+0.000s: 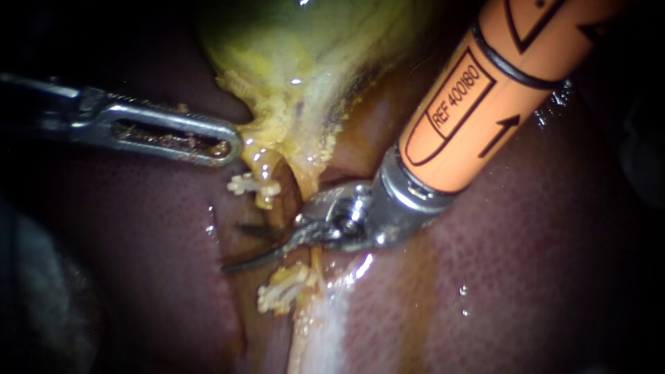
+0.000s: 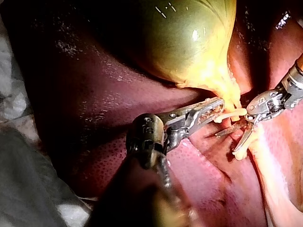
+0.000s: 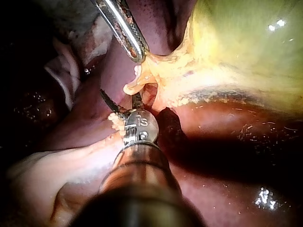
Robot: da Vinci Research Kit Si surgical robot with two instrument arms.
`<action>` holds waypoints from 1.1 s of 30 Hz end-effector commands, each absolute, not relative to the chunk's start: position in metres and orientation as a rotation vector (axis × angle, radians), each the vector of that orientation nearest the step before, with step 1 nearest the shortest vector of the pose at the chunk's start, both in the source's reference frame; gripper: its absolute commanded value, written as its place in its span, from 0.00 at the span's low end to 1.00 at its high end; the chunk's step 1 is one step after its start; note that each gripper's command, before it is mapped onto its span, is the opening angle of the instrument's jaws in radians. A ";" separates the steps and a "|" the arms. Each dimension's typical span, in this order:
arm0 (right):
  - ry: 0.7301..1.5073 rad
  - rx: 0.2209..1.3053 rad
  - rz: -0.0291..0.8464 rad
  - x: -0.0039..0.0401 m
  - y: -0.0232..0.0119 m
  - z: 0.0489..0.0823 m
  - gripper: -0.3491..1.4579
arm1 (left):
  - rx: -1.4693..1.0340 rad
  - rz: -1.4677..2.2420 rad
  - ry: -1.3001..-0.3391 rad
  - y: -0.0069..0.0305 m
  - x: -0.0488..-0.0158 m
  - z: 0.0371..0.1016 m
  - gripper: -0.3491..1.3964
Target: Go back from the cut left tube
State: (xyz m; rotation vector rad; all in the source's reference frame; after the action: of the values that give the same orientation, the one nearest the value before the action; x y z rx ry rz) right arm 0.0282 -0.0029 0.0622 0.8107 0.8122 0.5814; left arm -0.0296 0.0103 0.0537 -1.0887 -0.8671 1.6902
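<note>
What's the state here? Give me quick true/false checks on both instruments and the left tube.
1. The right instrument has its blades open. True.
2. The orange shaft belongs to the left instrument. False: it belongs to the right instrument, which comes in from the upper right.
3. The left tube is in one piece. False: it is cut, with an upper end and a lower end lying apart.
4. The left instrument's jaws are shut on the gallbladder at its yellow lower edge. True.
</note>
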 end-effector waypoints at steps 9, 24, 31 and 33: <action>0.891 0.633 0.467 0.0269 -0.0034 0.0579 0.98 | -1.090 1.693 -0.870 0.0105 -0.0290 0.0542 0.00; 0.935 0.417 0.359 0.0159 0.0008 0.0532 0.98 | -1.091 1.694 -0.868 0.0107 -0.0287 0.0547 0.00; 0.898 0.357 0.392 0.0109 0.0013 0.0530 0.98 | -1.092 1.695 -0.867 0.0107 -0.0287 0.0549 0.00; 0.862 0.335 0.383 0.0099 0.0013 0.0531 0.98 | -1.092 1.695 -0.867 0.0107 -0.0287 0.0549 0.00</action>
State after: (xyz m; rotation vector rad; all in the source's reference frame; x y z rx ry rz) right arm 0.0096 0.0013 0.0531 0.3226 0.8484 0.3832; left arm -0.0287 0.0107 0.0549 -1.0919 -0.8674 1.6947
